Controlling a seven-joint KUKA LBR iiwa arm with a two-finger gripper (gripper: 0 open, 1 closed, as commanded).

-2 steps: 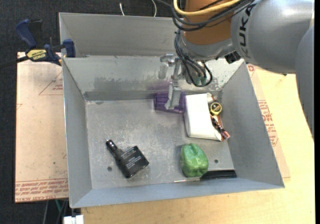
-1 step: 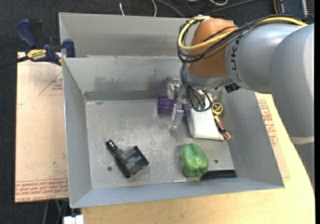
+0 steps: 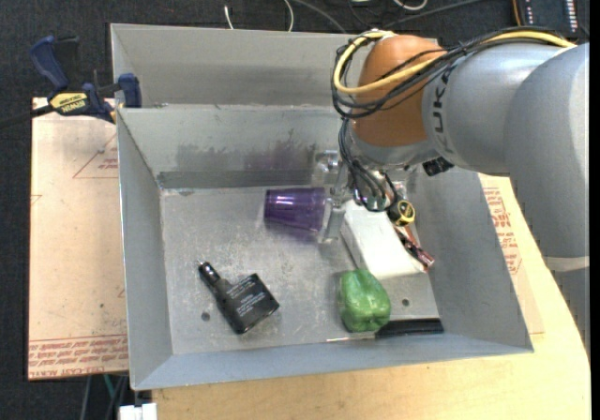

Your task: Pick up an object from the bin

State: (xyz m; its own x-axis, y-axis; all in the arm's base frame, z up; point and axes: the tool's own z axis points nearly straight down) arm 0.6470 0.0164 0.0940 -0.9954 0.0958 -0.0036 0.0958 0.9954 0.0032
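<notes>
Hanging low in the grey bin [image 3: 141, 249], the gripper [image 3: 330, 201] is at the right-hand end of a purple plastic cup [image 3: 291, 210]. The cup lies on its side near the middle of the floor, toward the back wall. Gripper touching that end or just beside it: cannot tell which. Cannot tell how wide the claw stands, nor whether it has hold of anything; wrist and cables cover that spot.

Other things noted:
- white flat block [image 3: 380, 247], just right of the gripper
- green toy pepper [image 3: 363, 301], near the front wall
- black plug adapter [image 3: 239, 298], front left, well apart from the rest

Judgement on the cup: looks light, thin-walled, fairly stiff, smooth-skinned. Lying on its side, it will likely roll if nudged. Best hold is probably a pinch on the wall at its open end, or across the body where it narrows. A gentle squeeze seems wise, since a hard one could squirt it out sideways
</notes>
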